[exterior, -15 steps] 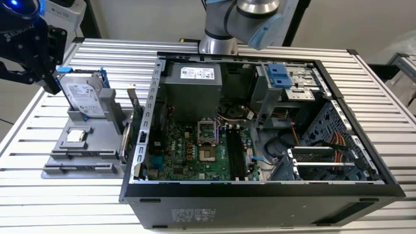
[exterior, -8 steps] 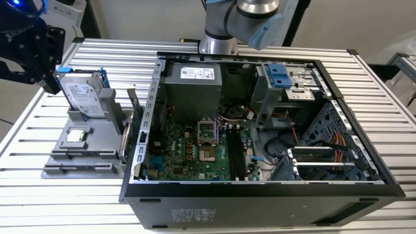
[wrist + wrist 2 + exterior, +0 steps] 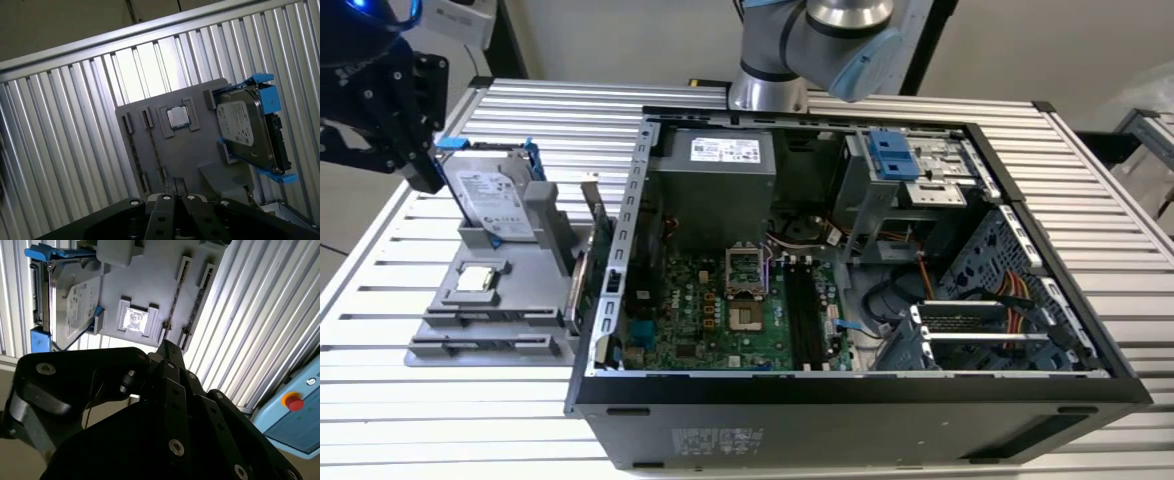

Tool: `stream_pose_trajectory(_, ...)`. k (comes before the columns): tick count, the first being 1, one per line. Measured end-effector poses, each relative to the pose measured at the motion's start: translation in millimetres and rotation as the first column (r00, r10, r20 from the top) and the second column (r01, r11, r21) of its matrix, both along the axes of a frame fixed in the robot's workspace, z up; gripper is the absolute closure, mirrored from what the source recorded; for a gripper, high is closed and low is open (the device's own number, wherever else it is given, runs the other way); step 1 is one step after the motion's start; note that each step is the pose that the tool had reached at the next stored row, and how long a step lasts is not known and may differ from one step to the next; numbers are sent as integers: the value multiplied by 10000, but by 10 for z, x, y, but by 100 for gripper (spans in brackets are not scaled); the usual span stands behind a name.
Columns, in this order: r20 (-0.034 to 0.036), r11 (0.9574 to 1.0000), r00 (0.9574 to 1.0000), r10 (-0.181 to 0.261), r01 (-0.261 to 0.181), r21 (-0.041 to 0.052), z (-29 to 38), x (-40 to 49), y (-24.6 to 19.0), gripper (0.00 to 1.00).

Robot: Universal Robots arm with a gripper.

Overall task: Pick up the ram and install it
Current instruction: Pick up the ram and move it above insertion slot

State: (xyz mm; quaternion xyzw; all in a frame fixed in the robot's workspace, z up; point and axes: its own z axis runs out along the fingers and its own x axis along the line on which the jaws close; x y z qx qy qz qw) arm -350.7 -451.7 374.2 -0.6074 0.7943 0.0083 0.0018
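We hover the gripper point(image 3: 175, 189) over the grey tray point(image 3: 187, 150), jaws pinched together and empty, mid-approach by our reckoning; gripping the edge-on ram point(image 3: 156, 150) would need them opened and aligned.

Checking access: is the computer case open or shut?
Open. The computer case lies with its side panel off; the motherboard shows inside.

Ribbed metal table point(image 3: 400, 420) — pale wall point(image 3: 1041, 50) behind, perhaps beige.
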Motion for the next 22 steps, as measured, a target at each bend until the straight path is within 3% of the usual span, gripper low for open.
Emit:
stream_pose_trajectory(5, 0, 9982, 9982, 604, -604, 0, -1, 0, 0, 100)
stream_pose_trajectory(8, 0, 9945, 9945, 1052, -1052, -1, -1, 0, 0, 100)
stream_pose_trajectory(22, 0, 9639, 9639, 2663, -2663, -1, -5, 0, 0, 100)
